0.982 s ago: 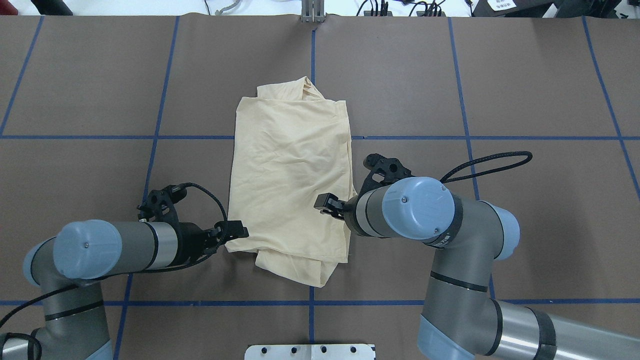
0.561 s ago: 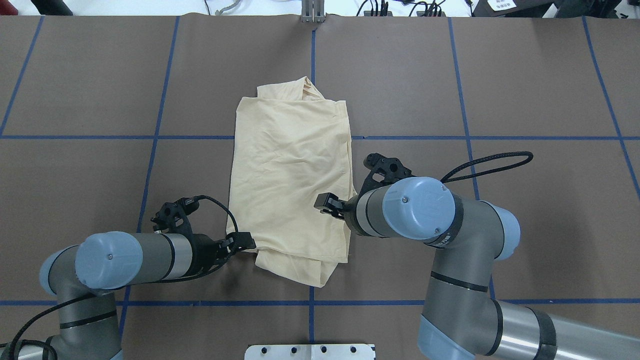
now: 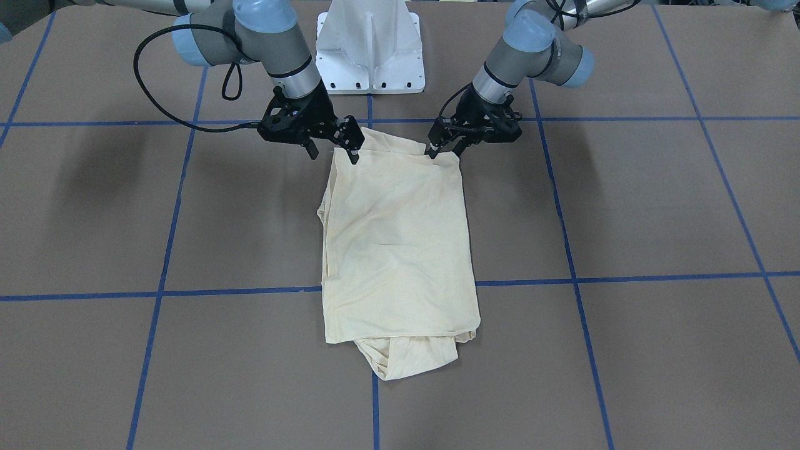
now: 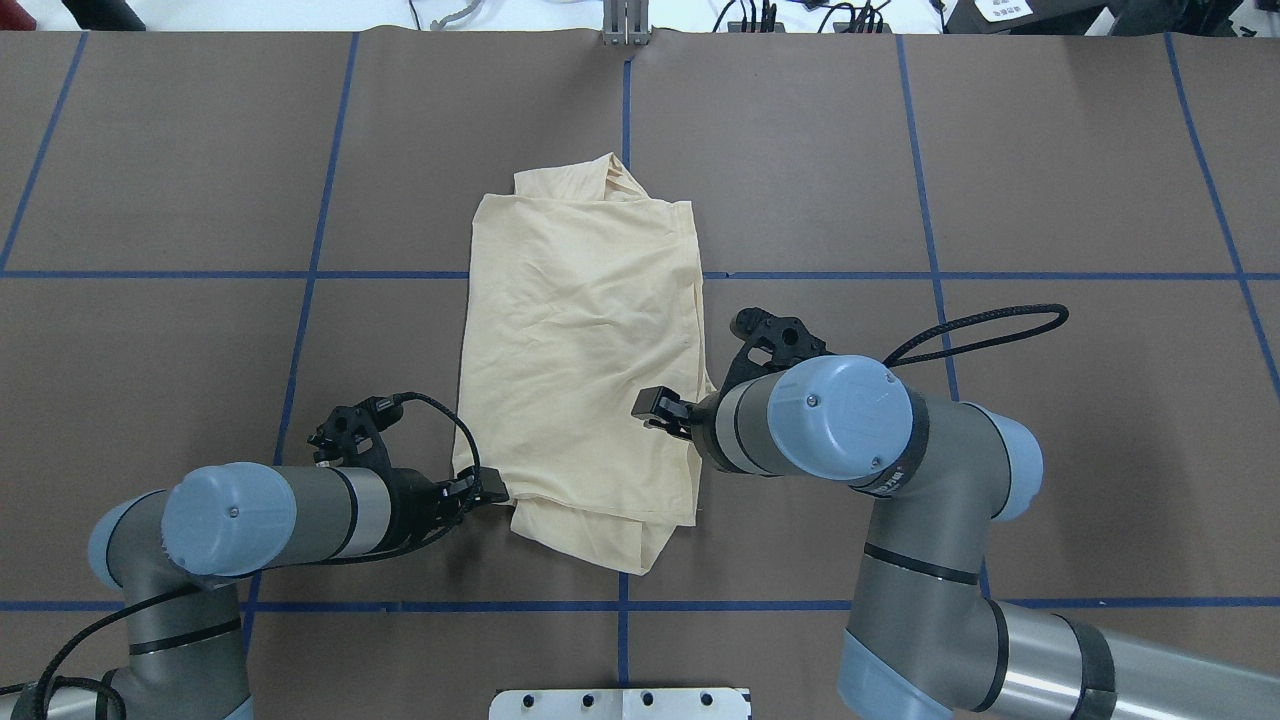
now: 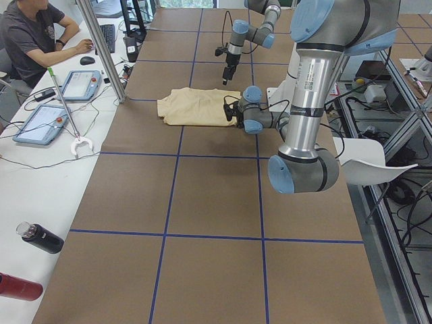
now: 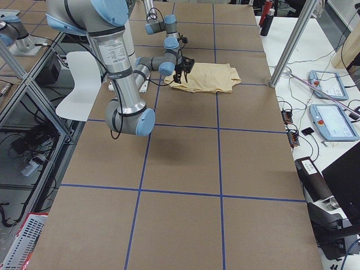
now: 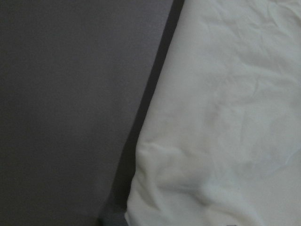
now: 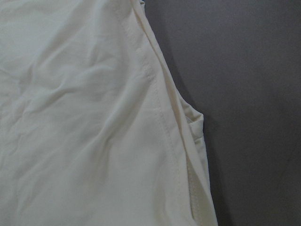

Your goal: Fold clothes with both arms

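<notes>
T-shirt (image 3: pixel 397 244) lies beneath right tool (image 3: pixel 332 154), left tool (image 3: pixel 444 150) at corner.

This is a robotics lab. The wide surface (image 5: pixel 216 196) has a brown covering marked into large squares by blue tape lines (image 4: pixel 400 605). At the robot's edge of the surface stands a white pedestal (image 3: pixel 372 44), and from that side a left arm (image 4: pixel 270 510) and a right arm (image 4: pixel 850 410) of grey tubes with blue caps reach over it. Along the opposite edge of the surface runs a white desk (image 5: pixel 27 182) holding a control tablet (image 5: pixel 81 84), a second tablet (image 5: pixel 40 123) and a keyboard (image 5: pixel 108 37), with a person (image 5: pixel 30 34) seated there. An aluminium post (image 5: pixel 101 50) rises at that same edge.
</notes>
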{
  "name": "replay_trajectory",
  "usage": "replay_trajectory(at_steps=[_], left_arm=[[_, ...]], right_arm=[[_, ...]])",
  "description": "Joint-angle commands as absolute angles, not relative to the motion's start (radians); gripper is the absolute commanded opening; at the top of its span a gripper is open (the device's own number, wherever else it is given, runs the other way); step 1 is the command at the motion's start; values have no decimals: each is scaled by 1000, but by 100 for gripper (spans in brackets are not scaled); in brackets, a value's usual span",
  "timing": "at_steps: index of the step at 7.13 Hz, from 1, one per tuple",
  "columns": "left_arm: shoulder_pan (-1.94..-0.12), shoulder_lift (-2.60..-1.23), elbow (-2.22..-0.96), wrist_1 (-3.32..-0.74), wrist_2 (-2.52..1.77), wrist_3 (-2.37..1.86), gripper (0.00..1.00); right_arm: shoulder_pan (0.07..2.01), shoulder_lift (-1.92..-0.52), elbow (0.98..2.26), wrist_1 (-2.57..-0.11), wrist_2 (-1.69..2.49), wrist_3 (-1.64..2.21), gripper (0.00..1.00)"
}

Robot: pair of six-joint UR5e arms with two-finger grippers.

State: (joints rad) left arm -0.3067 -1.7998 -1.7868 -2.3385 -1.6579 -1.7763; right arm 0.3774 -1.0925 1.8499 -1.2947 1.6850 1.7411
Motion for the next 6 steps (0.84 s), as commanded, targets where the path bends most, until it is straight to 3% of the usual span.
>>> replay_trajectory(at_steps=[1, 2, 6], left_arm=[[-308, -1799, -1799, -2318, -1658, -1776, 22], [-310, -1801, -1799, -2318, -1658, -1776, 0], [-321, -1798, -1822, -2318, -1663, -1776, 0]], right_arm=[[377, -1095, 1850, -1295, 1686, 1740, 100], [377, -1098, 1851, -1295, 1686, 1741, 100], [376, -1106, 1865, -1293, 1684, 1741, 100]])
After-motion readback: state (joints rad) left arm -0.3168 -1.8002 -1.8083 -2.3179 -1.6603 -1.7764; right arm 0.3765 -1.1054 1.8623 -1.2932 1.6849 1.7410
